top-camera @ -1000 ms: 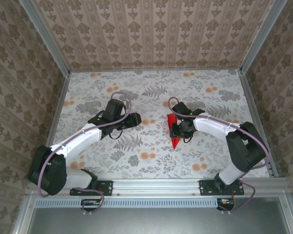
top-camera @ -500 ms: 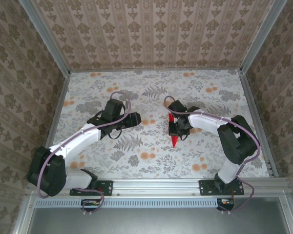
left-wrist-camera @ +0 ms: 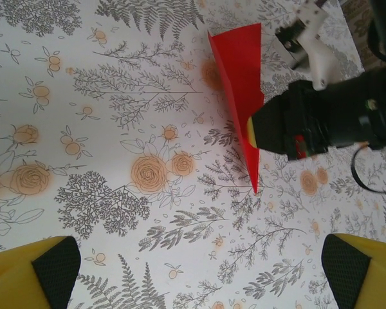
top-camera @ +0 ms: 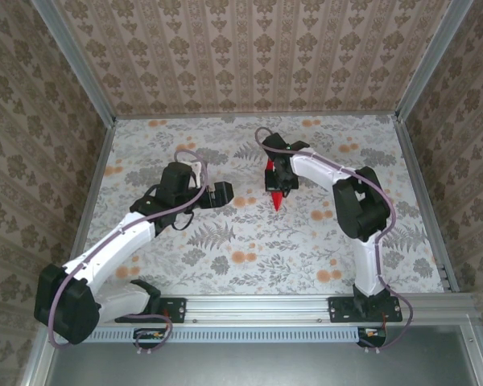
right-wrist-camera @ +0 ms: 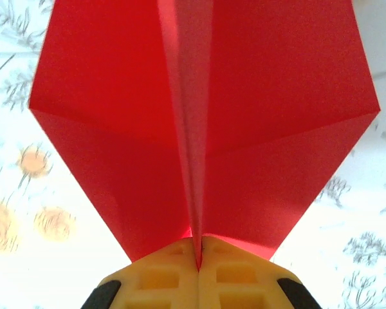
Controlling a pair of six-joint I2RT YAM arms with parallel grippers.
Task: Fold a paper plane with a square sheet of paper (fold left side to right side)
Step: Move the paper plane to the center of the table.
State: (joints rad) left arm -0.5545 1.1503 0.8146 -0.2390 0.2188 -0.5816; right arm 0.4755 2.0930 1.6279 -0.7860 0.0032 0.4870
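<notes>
**Item: red paper plane, pinched at its centre crease**

Location: the paper plane [top-camera: 275,193] is sitting over the far middle of the counter [top-camera: 225,257], with its pointed nose aiming toward the near edge. Whether it is resting on the cloth or hanging just above it cannot be told.

Form: the plane is showing as a narrow dart. In the right wrist view, two red wings are spreading out from one straight crease [right-wrist-camera: 196,129].

Holder: the right gripper [right-wrist-camera: 198,261] is clamping together on that crease around the plane's middle. This is probably pressing the two halves flat against each other so the fold is setting and not springing apart. The left wrist view is showing the same gripper [left-wrist-camera: 252,129] against the plane's [left-wrist-camera: 239,77] side.

Standby: the left gripper [left-wrist-camera: 194,277] is hovering with its jaws spread wide and carrying nothing. It is standing well apart to the plane's left [top-camera: 219,193], apparently giving the other arm room.

Status: the folding is looking close to finished.
</notes>
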